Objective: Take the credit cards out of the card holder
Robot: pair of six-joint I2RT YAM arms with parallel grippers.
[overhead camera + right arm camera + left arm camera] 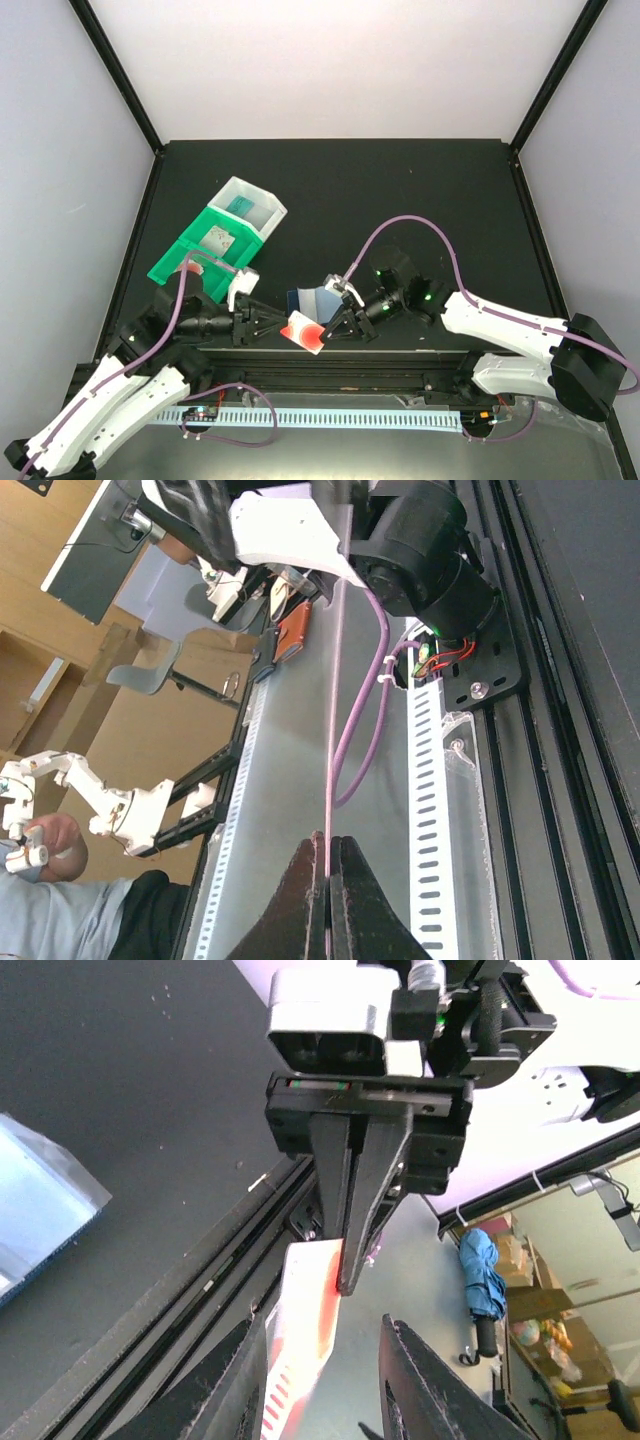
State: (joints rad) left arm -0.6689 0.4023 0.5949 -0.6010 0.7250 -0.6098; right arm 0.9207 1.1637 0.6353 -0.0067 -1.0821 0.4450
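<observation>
Red-orange card (304,333) is thin, glossy and part white. It is pinched edge-on in the tightly closed right gripper (327,842), at mid near edge of the table (420,190). Left gripper (322,1340) is part open, with the card between its fingers. Card holder (312,300) lies unfolded just behind — navy outside, pale blue inside.

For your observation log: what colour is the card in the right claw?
Red-orange and white card; shows best in the left wrist view.

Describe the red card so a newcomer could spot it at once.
Go to the black table's near edge, at its middle. There the right gripper pinches the red-orange card, in front of the blue card holder. Its bright red sets it apart: the holder is blue, the bins green and white.
</observation>
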